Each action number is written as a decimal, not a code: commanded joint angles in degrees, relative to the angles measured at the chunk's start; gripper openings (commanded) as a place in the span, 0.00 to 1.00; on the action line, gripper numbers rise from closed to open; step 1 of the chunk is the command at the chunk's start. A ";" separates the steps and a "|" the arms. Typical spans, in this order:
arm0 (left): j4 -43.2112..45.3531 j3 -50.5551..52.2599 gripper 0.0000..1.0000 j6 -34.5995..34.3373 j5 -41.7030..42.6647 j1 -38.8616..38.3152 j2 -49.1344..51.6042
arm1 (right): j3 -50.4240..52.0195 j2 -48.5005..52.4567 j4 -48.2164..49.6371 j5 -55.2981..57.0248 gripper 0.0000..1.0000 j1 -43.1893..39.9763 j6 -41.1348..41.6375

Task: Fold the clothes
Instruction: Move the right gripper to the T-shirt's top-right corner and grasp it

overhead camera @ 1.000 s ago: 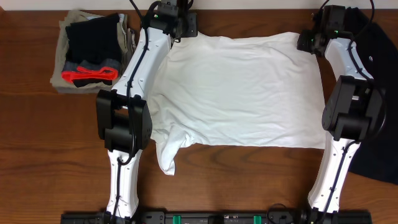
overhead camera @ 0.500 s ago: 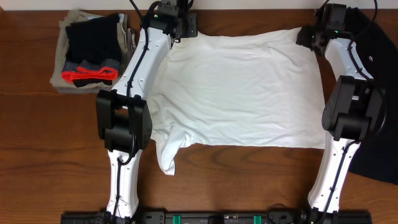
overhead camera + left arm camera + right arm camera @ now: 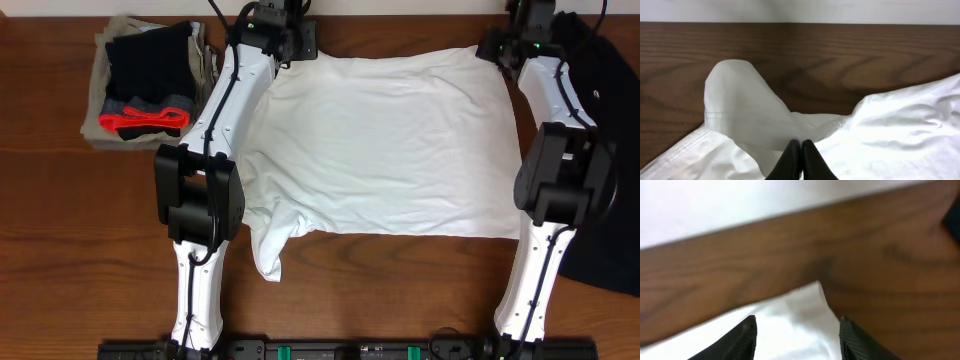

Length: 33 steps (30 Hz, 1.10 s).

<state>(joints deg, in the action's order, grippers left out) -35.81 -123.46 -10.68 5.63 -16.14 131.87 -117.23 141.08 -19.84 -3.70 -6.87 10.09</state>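
The white T-shirt (image 3: 385, 145) lies spread flat over the middle of the table, with one sleeve (image 3: 270, 250) hanging toward the front left. My left gripper (image 3: 300, 45) is at its far left corner, shut on a fold of the white cloth (image 3: 755, 117); its jaws (image 3: 801, 150) are pressed together. My right gripper (image 3: 497, 48) is at the far right corner, open (image 3: 797, 325), with the shirt's corner (image 3: 805, 305) between the fingers. The black shirt (image 3: 610, 150) lies at the right edge, partly under the right arm.
A stack of folded clothes (image 3: 145, 80), dark on top with a red-orange piece, sits at the far left on a beige cloth. The table's far edge and a white wall are just beyond both grippers (image 3: 800, 10).
My right gripper has moved toward the far edge, but the shirt's far right corner is about where it was. The left gripper has stayed put.
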 commanded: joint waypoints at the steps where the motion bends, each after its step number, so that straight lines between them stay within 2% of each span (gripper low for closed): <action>1: -0.17 -0.42 0.06 -0.11 -0.26 0.20 0.35 | -1.31 -0.76 1.09 2.23 0.50 0.57 -2.45; 18: -0.22 -0.42 0.06 0.59 -0.28 0.20 0.35 | -1.31 6.69 5.29 1.77 0.46 0.92 -1.97; 27: -0.20 -0.42 0.06 0.59 -0.28 0.20 0.35 | -1.31 7.19 6.19 1.77 0.46 0.94 -1.77; 29: -0.20 -0.42 0.06 0.59 -0.28 0.20 0.35 | -1.29 7.43 6.43 1.77 0.42 0.94 -1.79; 33: -0.20 -0.42 0.06 0.61 -0.28 0.20 0.35 | -1.29 8.81 7.02 1.29 0.26 1.01 -0.90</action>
<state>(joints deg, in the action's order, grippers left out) -35.83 -123.46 -10.50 5.63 -16.14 131.87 -117.78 148.20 -13.10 -2.33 -6.55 8.71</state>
